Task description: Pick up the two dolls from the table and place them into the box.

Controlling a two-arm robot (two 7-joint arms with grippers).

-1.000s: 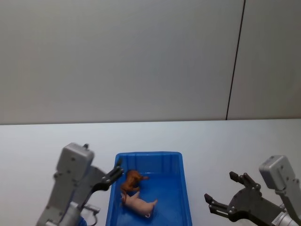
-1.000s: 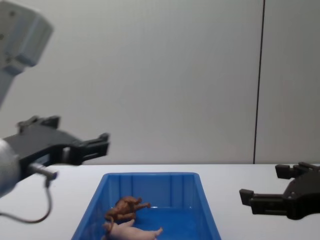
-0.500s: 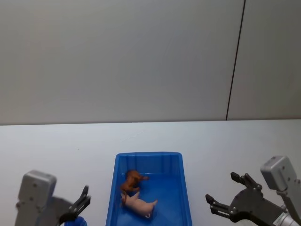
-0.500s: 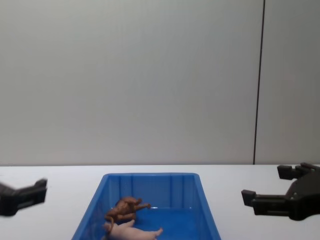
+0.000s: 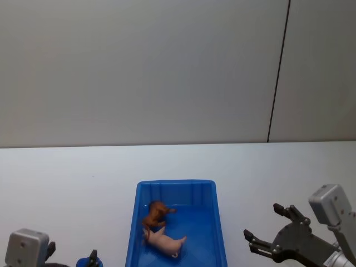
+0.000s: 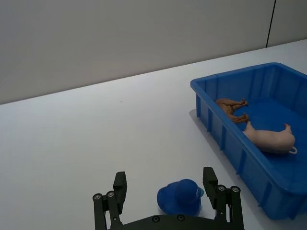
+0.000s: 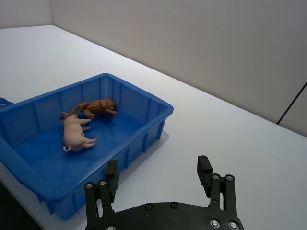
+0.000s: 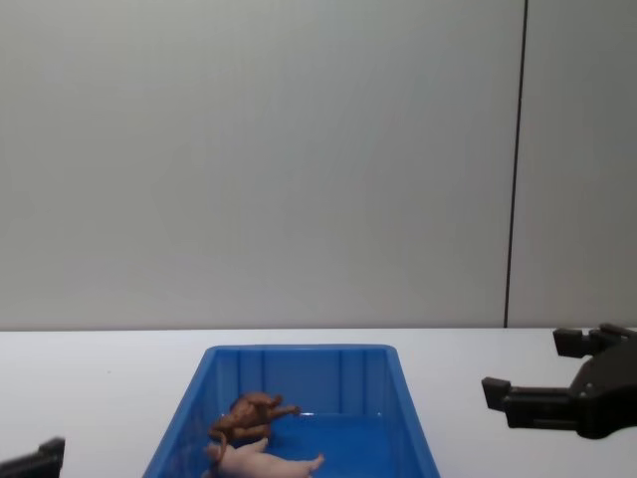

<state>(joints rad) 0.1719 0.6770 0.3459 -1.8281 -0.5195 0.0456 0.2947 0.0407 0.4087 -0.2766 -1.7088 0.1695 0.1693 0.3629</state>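
Both claws stand apart and hold nothing: left claw point(image 6: 165, 191) low at the counter's point(image 5: 67, 172) near edge over a dark blue shape point(image 6: 181, 196), right claw point(image 5: 272, 233) beside the box point(image 5: 219, 222). Lion point(image 5: 156, 213) and pig point(image 5: 165, 242) lie touching inside the box.

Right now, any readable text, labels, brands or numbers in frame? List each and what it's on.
None readable.
Box: plain blue walls, no label.
Brown doll and pink doll: no markings.
Dark blue round shape: no print visible.
Left tool and right tool: bare black, only screws.
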